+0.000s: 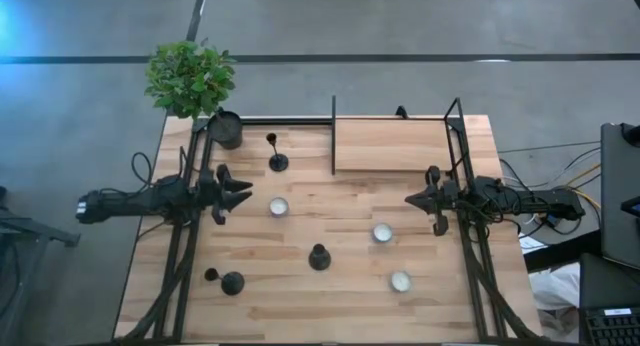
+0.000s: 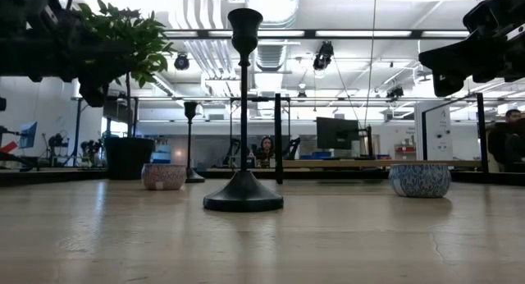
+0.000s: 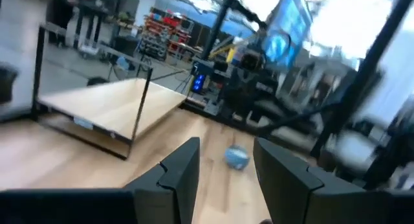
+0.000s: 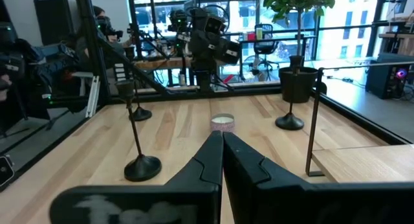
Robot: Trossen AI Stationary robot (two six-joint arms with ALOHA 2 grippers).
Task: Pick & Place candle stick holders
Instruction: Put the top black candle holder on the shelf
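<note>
Three black candlestick holders stand upright on their round bases on the wooden table: one at the far side [image 1: 277, 158], one near the middle [image 1: 319, 256] [image 2: 244, 112], and one near the left front [image 1: 230, 281]. My left gripper [image 1: 240, 193] [image 3: 226, 147] hovers open and empty above the table's left part, between the far and the near-left holder. My right gripper [image 1: 415, 199] [image 4: 222, 137] hovers shut and empty above the right part. It points toward the middle holder [image 4: 141, 164] and the far holder [image 4: 289, 119].
Three small candle tins sit on the table [image 1: 278, 206] [image 1: 382, 232] [image 1: 400, 281]. A dark pot with a green plant [image 1: 226, 129] stands at the far left corner. A raised wooden platform with a black frame [image 1: 390, 144] fills the far right. Black frame rails run along both sides.
</note>
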